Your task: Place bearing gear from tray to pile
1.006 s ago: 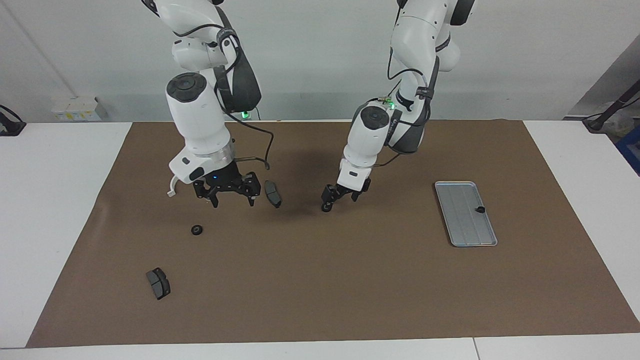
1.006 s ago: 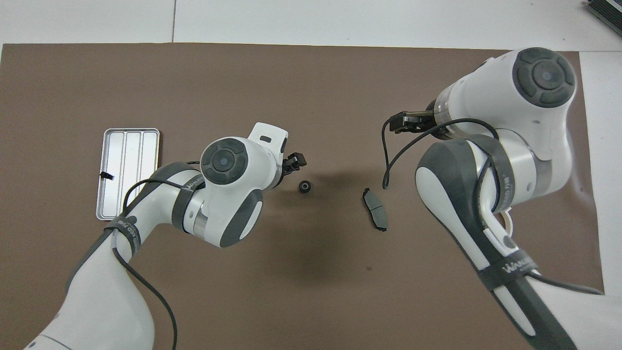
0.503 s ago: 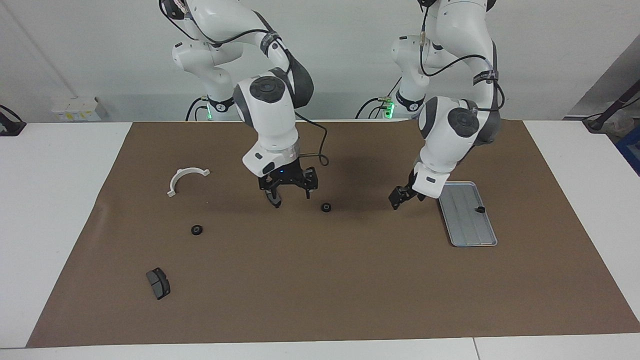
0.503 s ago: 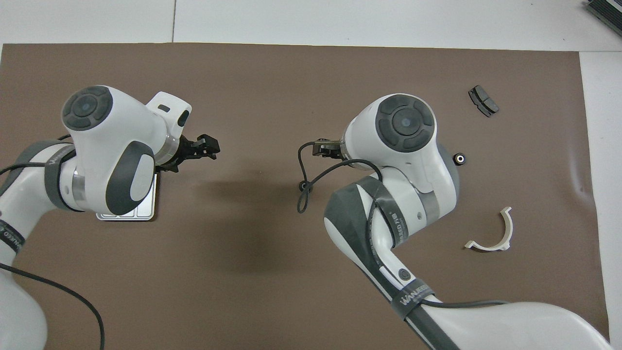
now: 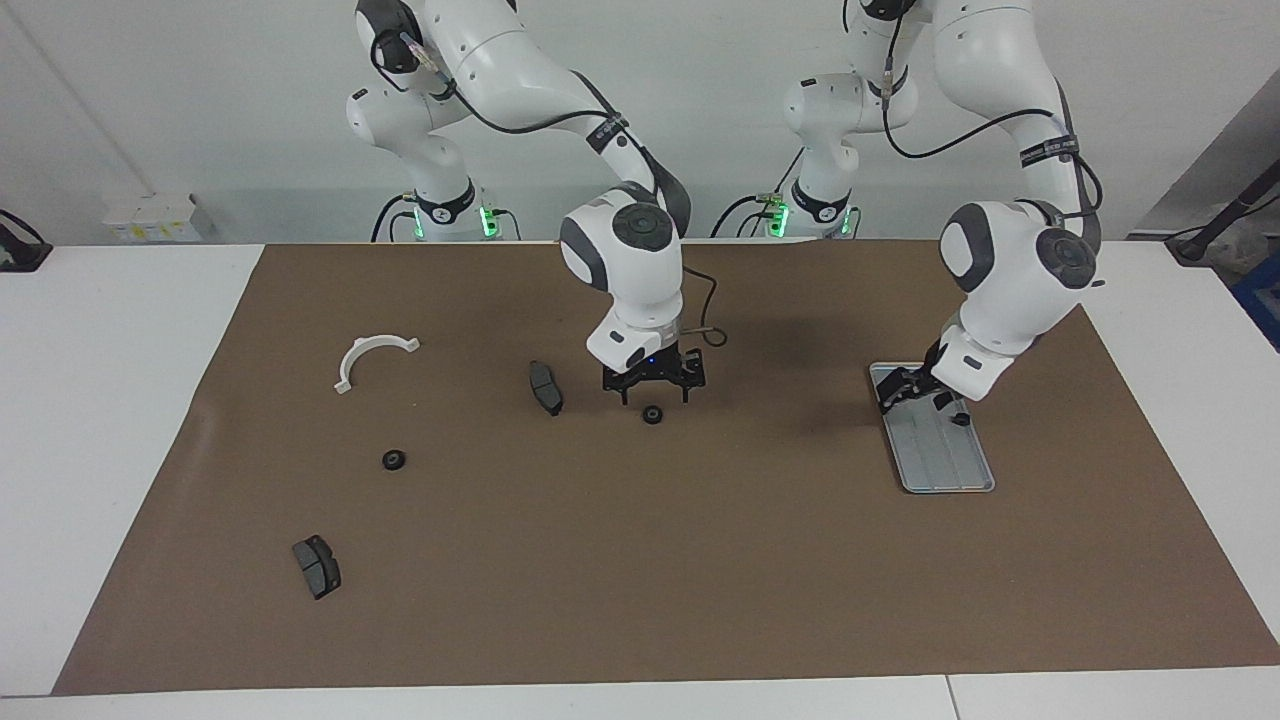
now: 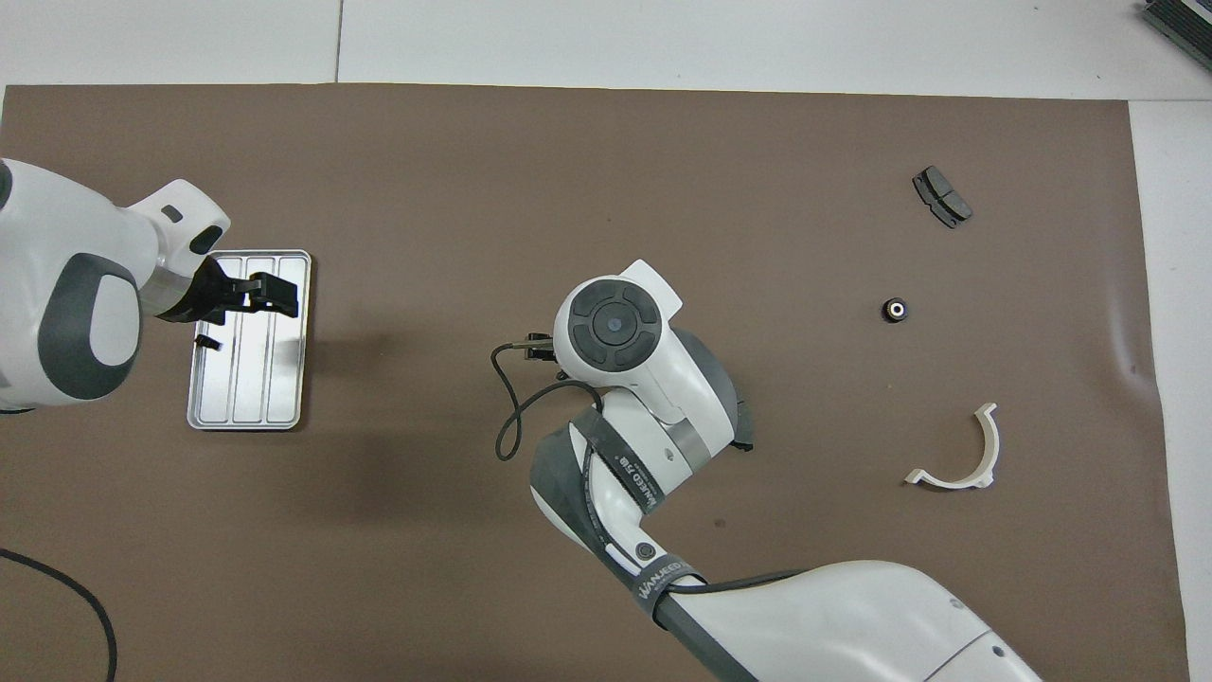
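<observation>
Field notes, read across the facing view from the right arm's end of the table.

Pile area — white half-ring bracket (image 5: 374,358) lies nearest the robots; one bearing gear (image 5: 394,460) sits alone on the brown mat (image 5: 640,600), farther out; a dark brake pad (image 5: 316,566) lies farther out again. A second brake pad (image 5: 545,387) rests toward mid-table.

Mid-table — right gripper (image 5: 654,392) hangs low over a second bearing gear (image 5: 652,414), which sits on the mat just beside that brake pad. Its fingers stand wide and hold nothing; the gear lies below them, apparently untouched. In the overhead view the arm hides this gear.

Left arm's end — the tray (image 5: 945,470) lies flat on the mat. A small dark part (image 5: 959,419) sits in it, near the rim; I judge it a third gear, though it is too small to be sure. Left gripper (image 5: 905,387) hovers over the tray's half farther from the robots, fingers open, empty.

Progress, as a judgement: one gear lies by the pile, one sits mid-table and has yet to be carried across, and one is left in the tray.
</observation>
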Motion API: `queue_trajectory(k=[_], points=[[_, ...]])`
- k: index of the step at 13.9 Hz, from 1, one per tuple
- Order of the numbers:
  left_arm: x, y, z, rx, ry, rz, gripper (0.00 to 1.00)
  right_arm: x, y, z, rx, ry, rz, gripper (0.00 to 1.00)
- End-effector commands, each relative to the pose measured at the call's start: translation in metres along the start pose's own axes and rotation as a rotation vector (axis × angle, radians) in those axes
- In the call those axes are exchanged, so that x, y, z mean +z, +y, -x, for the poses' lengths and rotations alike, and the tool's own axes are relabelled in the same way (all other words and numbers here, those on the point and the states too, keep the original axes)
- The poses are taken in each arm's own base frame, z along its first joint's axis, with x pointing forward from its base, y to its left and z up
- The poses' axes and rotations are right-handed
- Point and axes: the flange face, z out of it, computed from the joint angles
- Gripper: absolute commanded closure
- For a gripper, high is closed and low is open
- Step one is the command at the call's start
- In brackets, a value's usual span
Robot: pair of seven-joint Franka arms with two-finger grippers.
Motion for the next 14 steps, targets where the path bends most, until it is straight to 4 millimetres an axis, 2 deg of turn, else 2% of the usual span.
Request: queue_trajectory(k=[1, 3, 4, 7, 10, 14], points=[[-0.001, -0.037, 0.004, 0.082, 0.008, -0.001, 0.05, 0.015, -0.011, 0.006, -0.007, 0.008, 0.016, 0.08], [0.004, -0.056, 0.002, 0.116, 0.022, -0.016, 0.1, 0.023, -0.008, 0.005, -0.022, 0.023, 0.041, 0.17], [0.014, -0.06, 0.002, 0.124, 0.025, -0.024, 0.13, 0.023, -0.008, 0.005, -0.025, 0.03, 0.04, 0.19], [0.022, -0.076, 0.0, 0.144, 0.045, -0.043, 0.22, 0.03, -0.002, 0.007, -0.04, 0.032, 0.064, 0.23], [0.032, -0.08, 0.002, 0.15, 0.042, -0.044, 0.31, 0.036, 0.001, 0.009, -0.049, 0.031, 0.07, 0.27], [0.035, -0.082, 0.002, 0.175, 0.034, -0.076, 0.31, 0.036, 0.001, 0.008, -0.049, 0.038, 0.062, 0.37]])
